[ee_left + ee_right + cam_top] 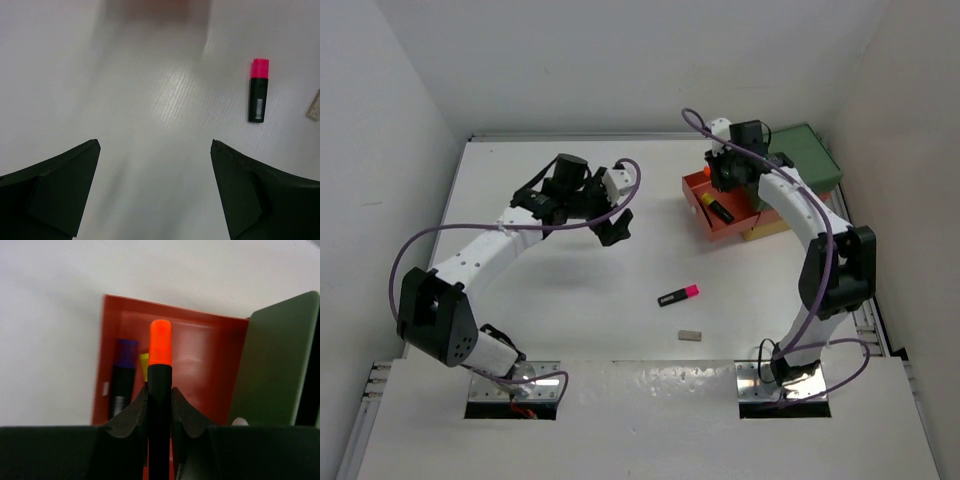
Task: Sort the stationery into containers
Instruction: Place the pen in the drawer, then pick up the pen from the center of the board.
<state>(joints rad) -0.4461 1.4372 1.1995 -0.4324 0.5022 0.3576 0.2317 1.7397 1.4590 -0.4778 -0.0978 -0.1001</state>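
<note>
Right jaws are clamped on a black, orange-capped highlighter [160, 347] over the glossy red drawer [200, 340]; left jaws gape wide apart, well left of it, above the ribbed white table [165, 90].

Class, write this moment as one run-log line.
left gripper: open, empty | right gripper: shut on orange highlighter, at red drawer | pink highlighter, eraser: on table

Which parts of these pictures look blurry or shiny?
Left wrist view: far edge blurs into a reddish smear, glare streaks the table, pink highlighter crisp. Right wrist view: orange highlighter sharp, red drawer behind it soft. Top view: even light, faint shadows.
</note>
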